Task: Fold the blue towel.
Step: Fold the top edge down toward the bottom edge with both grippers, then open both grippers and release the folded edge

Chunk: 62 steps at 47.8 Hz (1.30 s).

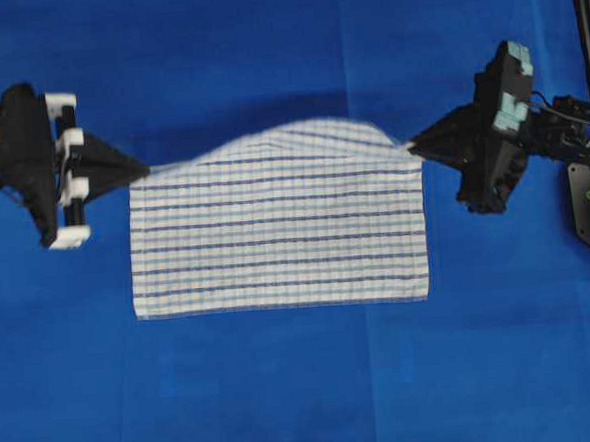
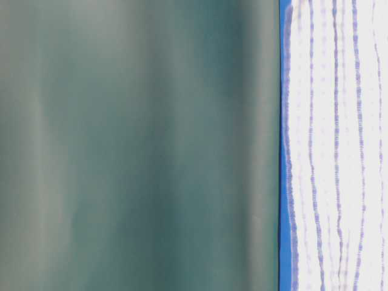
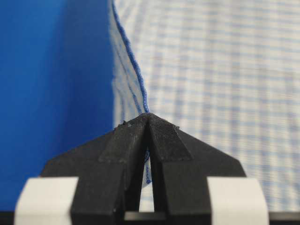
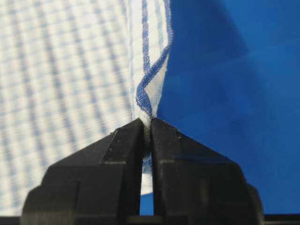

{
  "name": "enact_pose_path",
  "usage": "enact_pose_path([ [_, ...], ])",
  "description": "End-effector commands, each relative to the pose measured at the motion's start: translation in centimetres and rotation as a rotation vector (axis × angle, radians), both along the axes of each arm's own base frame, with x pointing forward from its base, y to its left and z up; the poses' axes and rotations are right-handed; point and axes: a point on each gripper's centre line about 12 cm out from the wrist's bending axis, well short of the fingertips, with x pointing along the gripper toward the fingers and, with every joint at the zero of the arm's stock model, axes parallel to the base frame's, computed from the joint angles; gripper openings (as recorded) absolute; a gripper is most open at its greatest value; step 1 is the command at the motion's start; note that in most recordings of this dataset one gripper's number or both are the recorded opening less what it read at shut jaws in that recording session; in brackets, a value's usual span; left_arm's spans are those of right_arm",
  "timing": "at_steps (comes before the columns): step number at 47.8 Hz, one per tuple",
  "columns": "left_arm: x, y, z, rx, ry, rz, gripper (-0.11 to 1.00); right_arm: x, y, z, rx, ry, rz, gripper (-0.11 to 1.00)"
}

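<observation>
Across the middle of the overhead frame we see the blue-striped white towel [image 1: 275,227] spread on the table [image 1: 285,382], its far edge raised in a soft hump while the near edge lies flat. At the left of that frame our left claw [image 1: 144,171] is clamped on the towel's upper left corner, and at the right our right claw [image 1: 412,146] is clamped on the upper right corner; the wrist views confirm it, with a hemmed edge pinched between the closed jaws of the left claw [image 3: 147,123] and a folded corner nipped by the right claw [image 4: 147,123]. We judge the two corners are held level and apart so the raised edge, though slack, can be carried over toward the near edge, making an even fold. The sag between the claws suggests the cloth is limp and will drape wherever tension slackens. Around the towel we find only blue table covering, with dark arm hardware at the right edge; nothing lies in the fold's path. The table-level view is blurred and adds little.
</observation>
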Motion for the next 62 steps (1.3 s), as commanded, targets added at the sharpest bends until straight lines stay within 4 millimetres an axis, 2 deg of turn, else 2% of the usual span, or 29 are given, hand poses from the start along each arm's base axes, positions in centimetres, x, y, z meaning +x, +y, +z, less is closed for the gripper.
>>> enact_pose_path([
  [1,0.1,-1.4,0.9,-0.003,-0.037,-0.053,0.00,-0.1,1.2,0.7,0.024,-0.028,0.029,0.08],
  [12,0.1,-4.5,1.0,-0.040,-0.045,-0.161,0.00,-0.4,3.9,0.8,0.089,-0.042,0.091,0.08],
  [24,0.0,-6.5,0.8,-0.077,-0.029,-0.224,0.00,-0.3,6.3,0.4,0.135,-0.025,0.149,0.08],
  [48,-0.1,-7.8,-1.2,-0.071,0.080,-0.271,0.00,1.5,8.6,-1.0,0.168,0.051,0.184,0.08],
  [62,0.9,-8.2,-1.4,-0.070,0.093,-0.277,0.01,2.0,10.0,-1.4,0.178,0.077,0.214,0.08],
])
